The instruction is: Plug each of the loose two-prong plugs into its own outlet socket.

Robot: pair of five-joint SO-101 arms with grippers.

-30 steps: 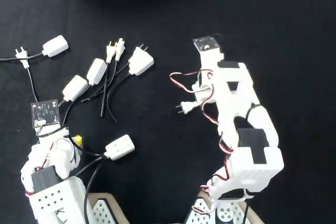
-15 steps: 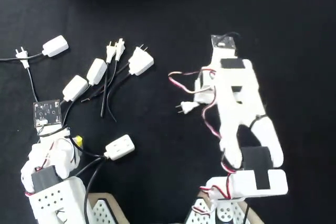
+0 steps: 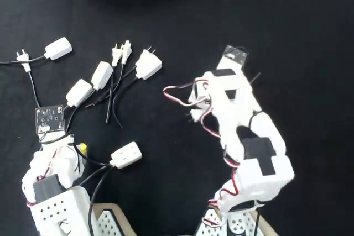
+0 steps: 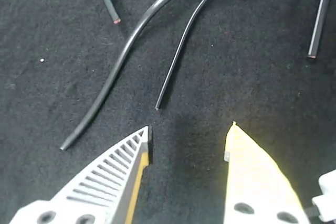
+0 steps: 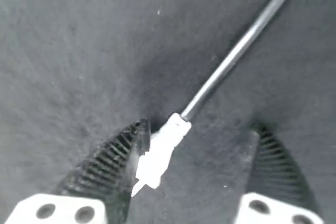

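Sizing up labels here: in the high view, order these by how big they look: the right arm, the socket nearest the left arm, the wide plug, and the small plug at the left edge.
1. right arm
2. socket and wide plug, which look about alike
3. small plug

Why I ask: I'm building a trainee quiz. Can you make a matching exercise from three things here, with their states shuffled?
Things:
1. left claw
2. right claw
3. plug

States:
A. lies on the black cloth, cable trailing away
B. open above cut cable ends
C. open, straddling the plug

Pairs: 1-B, 2-C, 3-A
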